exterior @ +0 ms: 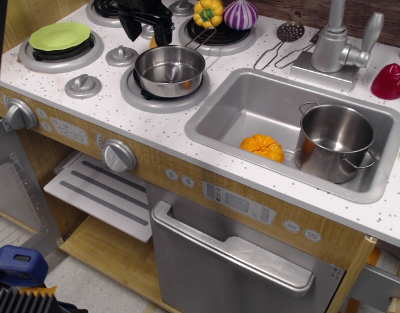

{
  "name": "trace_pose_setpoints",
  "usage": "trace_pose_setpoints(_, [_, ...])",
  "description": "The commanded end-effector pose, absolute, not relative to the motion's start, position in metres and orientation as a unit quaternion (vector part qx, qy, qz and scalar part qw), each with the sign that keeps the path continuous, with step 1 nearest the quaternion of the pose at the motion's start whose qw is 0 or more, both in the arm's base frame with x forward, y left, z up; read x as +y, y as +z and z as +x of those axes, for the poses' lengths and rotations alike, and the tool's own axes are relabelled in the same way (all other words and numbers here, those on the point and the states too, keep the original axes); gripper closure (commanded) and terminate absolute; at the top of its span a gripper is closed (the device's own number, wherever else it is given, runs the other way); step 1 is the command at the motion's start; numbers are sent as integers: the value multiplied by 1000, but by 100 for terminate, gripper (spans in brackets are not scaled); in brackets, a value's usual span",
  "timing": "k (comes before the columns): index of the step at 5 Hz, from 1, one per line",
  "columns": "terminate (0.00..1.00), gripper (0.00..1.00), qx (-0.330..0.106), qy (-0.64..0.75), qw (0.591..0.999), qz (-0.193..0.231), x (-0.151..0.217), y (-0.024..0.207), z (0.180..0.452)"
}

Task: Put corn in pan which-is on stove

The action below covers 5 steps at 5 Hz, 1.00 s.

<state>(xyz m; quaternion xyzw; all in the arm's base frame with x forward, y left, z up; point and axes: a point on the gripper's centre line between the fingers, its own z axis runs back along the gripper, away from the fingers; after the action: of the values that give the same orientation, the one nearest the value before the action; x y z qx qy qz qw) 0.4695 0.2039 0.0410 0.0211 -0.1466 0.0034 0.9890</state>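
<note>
The shiny steel pan (170,70) with a thin wire handle sits on the front right burner of the stove (115,120). The pan holds nothing but an orange glint on its wall. My black gripper (149,39) hangs over the stove just behind the pan's far left rim, its two fingers spread apart. A small yellow patch, which looks like the corn (153,42), shows low between the fingers. Most of it is hidden by the pan rim and the right finger. I cannot tell whether the fingers touch it.
A green plate (59,35) covers the left burner. A yellow bell pepper (208,12) and a purple onion (241,13) sit on the back right burner. The sink (252,104) holds an orange pumpkin-like toy (263,147) and a steel pot (335,140). A faucet (333,45) and a slotted ladle (286,36) are behind the sink.
</note>
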Motion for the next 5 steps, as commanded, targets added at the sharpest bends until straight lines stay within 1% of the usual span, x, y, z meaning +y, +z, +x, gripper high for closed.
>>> trace_pose_setpoints(1, [0, 0, -147, 3, 989, 21, 204, 41, 470])
trace_pose_setpoints(2, [0, 0, -151, -3, 988, 27, 207, 44, 474])
trace_pose_setpoints(3, [0, 0, -155, -15, 987, 38, 214, 53, 484])
trace_pose_setpoints(5, [0, 0, -163, -18, 986, 30, 217, 50, 490])
